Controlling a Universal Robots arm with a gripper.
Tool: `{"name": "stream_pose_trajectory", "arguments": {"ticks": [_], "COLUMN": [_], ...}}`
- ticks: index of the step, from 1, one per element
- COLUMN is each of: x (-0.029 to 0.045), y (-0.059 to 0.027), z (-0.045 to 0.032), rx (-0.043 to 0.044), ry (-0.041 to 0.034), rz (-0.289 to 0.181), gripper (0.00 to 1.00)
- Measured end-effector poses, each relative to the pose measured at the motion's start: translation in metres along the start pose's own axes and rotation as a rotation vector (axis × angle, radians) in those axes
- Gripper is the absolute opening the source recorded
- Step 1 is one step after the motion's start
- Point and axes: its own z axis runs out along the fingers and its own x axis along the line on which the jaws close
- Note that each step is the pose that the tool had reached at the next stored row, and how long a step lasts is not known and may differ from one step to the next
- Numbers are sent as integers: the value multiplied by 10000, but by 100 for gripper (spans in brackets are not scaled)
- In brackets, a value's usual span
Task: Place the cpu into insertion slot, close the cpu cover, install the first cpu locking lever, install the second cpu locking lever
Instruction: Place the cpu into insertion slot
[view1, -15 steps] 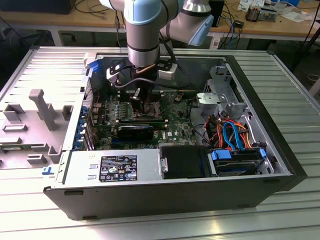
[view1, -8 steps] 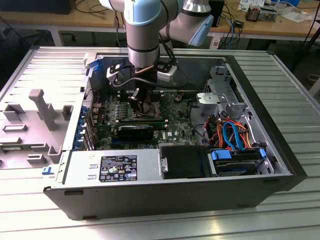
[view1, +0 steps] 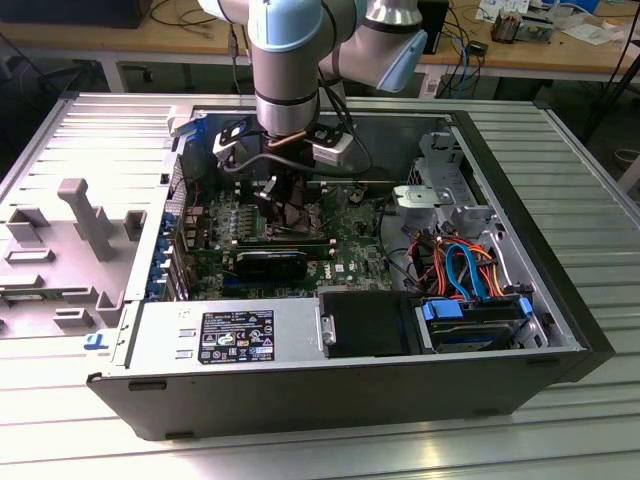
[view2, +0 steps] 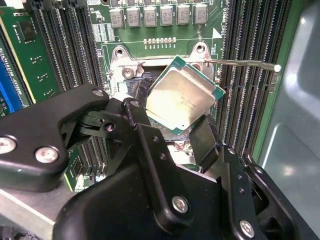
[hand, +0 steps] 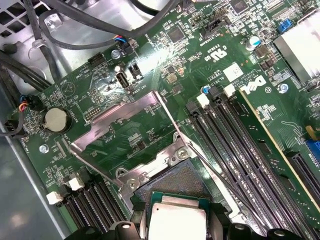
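Note:
My gripper (view2: 169, 121) is shut on the cpu (view2: 182, 97), a square chip with a silver-grey top, held by two opposite edges between black fingers (view2: 136, 114). The cpu hangs tilted just above the insertion slot (hand: 175, 181), a dark square socket with a silver rim on the green motherboard. In the first wrist view the cpu (hand: 177, 217) partly overlaps the slot's near edge. The cpu cover (hand: 117, 116), a silver frame with a square opening, stands swung open beyond the slot. A thin wire locking lever (view2: 250, 62) sticks out beside the socket. In the exterior view the gripper (view1: 290, 195) reaches down into the computer case.
Long black memory slots (hand: 235, 135) flank the socket on both sides. A row of grey components (view2: 160, 16) sits past the socket. The open case (view1: 330, 390) holds a power supply (view1: 225, 335), a drive bay with orange and blue cables (view1: 465, 275), and a black card (view1: 270, 262).

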Motion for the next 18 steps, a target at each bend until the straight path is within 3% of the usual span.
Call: {"name": "stream_pose_trajectory", "arguments": {"ticks": [11, 13, 14, 18], "x": [0, -1, -1, 0], "y": [0, 0, 0, 0], "z": [0, -1, -1, 0], "rx": [0, -1, 0, 0], "ry": [0, -4, -3, 0], "rz": [5, 6, 6, 8], "gripper": [61, 60, 54, 54]}}
